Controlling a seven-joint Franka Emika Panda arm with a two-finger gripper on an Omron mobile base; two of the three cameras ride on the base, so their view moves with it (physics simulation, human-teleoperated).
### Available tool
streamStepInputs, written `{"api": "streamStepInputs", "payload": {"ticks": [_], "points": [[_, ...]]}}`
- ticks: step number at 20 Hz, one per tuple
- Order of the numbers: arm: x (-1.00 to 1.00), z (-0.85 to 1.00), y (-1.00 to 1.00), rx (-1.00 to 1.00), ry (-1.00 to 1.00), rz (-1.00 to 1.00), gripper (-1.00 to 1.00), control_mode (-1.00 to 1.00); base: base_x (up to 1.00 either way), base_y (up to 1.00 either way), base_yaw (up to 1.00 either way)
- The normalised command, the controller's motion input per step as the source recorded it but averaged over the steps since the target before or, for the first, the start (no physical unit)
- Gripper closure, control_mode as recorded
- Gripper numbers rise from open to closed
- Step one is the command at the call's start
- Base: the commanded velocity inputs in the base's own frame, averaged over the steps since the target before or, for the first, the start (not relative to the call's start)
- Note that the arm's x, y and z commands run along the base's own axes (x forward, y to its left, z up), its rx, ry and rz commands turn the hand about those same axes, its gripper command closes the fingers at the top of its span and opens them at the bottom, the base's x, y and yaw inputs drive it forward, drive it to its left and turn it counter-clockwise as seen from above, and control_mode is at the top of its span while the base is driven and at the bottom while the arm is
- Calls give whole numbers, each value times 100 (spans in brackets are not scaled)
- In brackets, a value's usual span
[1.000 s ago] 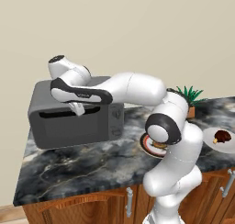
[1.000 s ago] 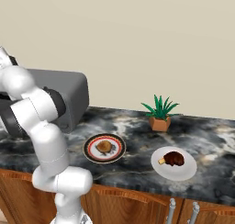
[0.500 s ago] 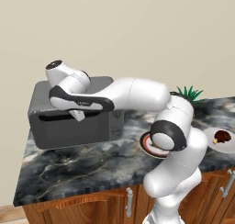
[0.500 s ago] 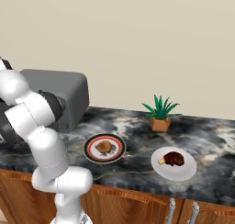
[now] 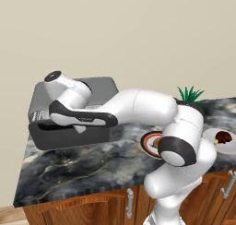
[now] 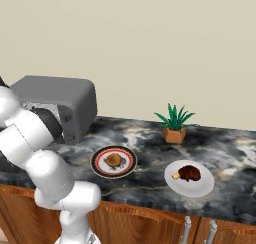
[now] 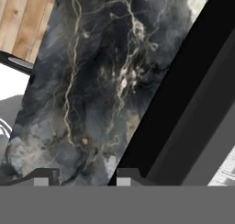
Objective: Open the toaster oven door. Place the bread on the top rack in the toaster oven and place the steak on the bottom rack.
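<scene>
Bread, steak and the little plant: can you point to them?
bread [image 6: 114,160], right base view, middle of its top.
steak [image 6: 189,173], right base view, dark meat.
plant [image 6: 174,118], right base view, green leaves.

Even, bright render; soft shadows, no glare.

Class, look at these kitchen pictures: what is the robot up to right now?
The robot's gripper is at the handle of the toaster oven door, which is tilted partway open from the toaster oven. The food is untouched: the bread sits on a patterned plate and the steak on a white plate, both on the counter.
</scene>
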Motion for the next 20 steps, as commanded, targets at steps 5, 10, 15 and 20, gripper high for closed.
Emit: {"api": "streamStepInputs", "payload": {"ticks": [5, 10, 15, 20], "points": [[-70, -94, 38, -2, 0, 0, -100, -100, 0, 0, 0], [-71, -94, 27, -1, 2, 0, -100, -100, 0, 0, 0], [-55, -92, 13, 0, 16, 0, -100, -100, 0, 0, 0], [-37, -70, 6, 4, 25, 0, -100, -100, 0, 0, 0]]}}
